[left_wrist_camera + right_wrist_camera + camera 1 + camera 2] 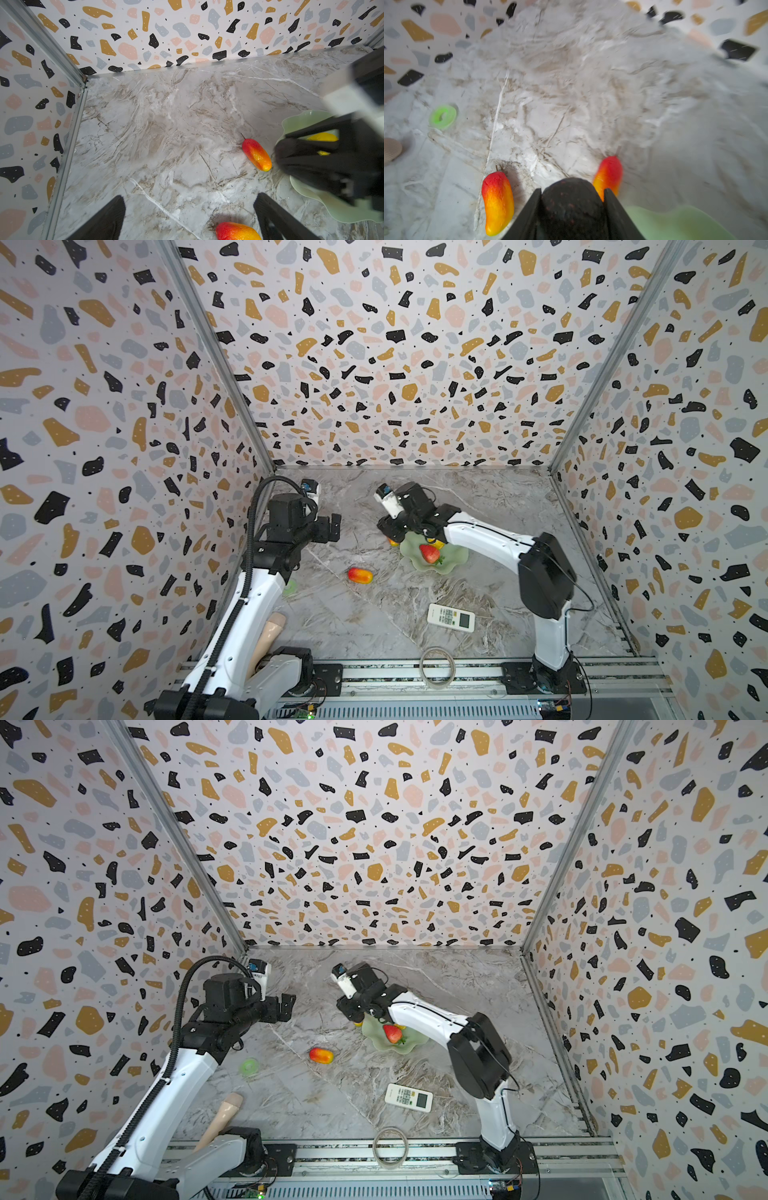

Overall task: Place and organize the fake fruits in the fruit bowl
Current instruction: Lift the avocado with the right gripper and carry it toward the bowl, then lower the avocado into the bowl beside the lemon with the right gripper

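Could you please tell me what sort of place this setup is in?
Probably a robot test booth, not a home: patterned walls box in a marble-look tabletop, with robot arms bolted to a metal rail.

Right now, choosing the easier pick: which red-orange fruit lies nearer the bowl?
The red-orange fruit beside the bowl, by the right gripper; the other fruit lies alone mid-table.

The fingers [533, 205] of your right gripper [572, 193] are black; between them the black-brown oval [571, 207] is flecked dull red. Near that gripper, two ovals [498, 203] [608, 176] shade from red through orange to yellow. Below it the bowl [675, 224] is pale mint green, its strawberry [429, 553] red with green leaves. The table [571, 93] is grey-white marble, brown-veined; the walls [374, 344] carry black, ochre, pink and grey blotches.
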### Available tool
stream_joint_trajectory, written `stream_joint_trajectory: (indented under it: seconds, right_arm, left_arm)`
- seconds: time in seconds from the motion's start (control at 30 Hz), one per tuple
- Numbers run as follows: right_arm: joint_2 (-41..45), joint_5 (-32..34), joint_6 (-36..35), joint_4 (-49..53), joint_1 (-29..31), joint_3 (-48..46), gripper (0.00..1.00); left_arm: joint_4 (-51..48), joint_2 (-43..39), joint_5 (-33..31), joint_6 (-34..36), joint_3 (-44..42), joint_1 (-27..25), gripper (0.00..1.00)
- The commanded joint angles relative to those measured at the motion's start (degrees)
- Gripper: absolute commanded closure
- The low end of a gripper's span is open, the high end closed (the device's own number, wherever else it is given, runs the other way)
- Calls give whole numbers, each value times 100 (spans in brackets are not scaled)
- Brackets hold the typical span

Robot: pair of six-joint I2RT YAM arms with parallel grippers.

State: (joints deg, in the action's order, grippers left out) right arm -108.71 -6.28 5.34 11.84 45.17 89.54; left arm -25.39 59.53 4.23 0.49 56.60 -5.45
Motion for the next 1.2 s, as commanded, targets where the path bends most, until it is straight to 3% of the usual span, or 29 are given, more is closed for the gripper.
stream_joint_trajectory:
  seconds: [0.0,0.23,0.4,1.17]
  right_arm:
    - [964,501,246,-297,-503,-712,61]
    - [2162,922,898,-606,-1508,-2373,61]
    - [2205,647,1117,-973,-1690,-2984,61]
    - [1205,699,1433,-1629,-1693,-3153,58]
  left_arm:
    - [191,-29,65,40,-35,27,0]
    - [199,-29,113,30,-35,27,0]
    - [201,-21,130,28,-35,27,0]
    - [201,-20,120,30,-44,27,0]
